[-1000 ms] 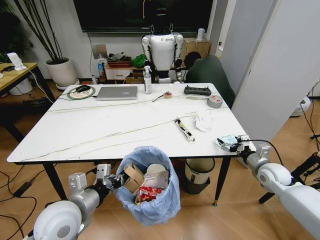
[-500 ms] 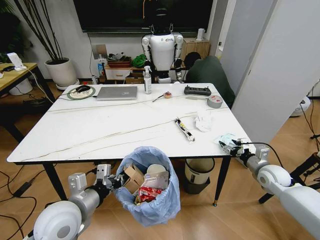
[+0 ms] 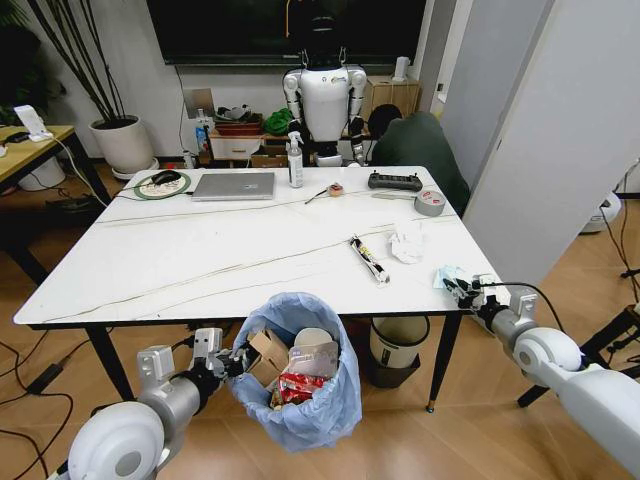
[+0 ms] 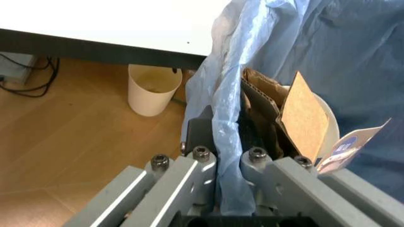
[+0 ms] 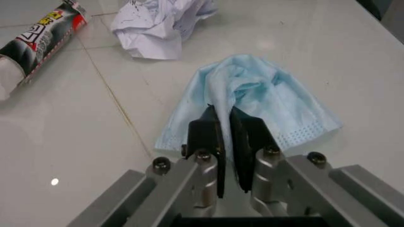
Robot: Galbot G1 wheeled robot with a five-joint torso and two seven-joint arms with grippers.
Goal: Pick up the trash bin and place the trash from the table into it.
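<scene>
The trash bin (image 3: 300, 400), lined with a baggy light-blue bag, hangs in front of the table's (image 3: 200, 260) near edge. My left gripper (image 3: 232, 362) is shut on its rim; the left wrist view shows the fingers (image 4: 200, 130) clamping the bag. Cardboard, a cup and red wrappers lie inside. At the table's right front corner my right gripper (image 3: 455, 285) is shut on a pale-blue face mask (image 5: 265, 94) that lies on the tabletop. A crumpled white tissue (image 3: 407, 243) and a black-and-red wrapper (image 3: 369, 258) lie just beyond it.
A laptop (image 3: 233, 185), a spray bottle (image 3: 295, 160), a black controller (image 3: 395, 181) and a grey tape roll (image 3: 430, 202) sit at the table's far side. A cream bucket (image 3: 398, 345) stands under the table. A grey partition (image 3: 550, 130) closes off the right.
My right gripper has shifted slightly at the table's corner and the pale-blue face mask now looks more bunched between its fingers. The left arm and the bin have not moved.
</scene>
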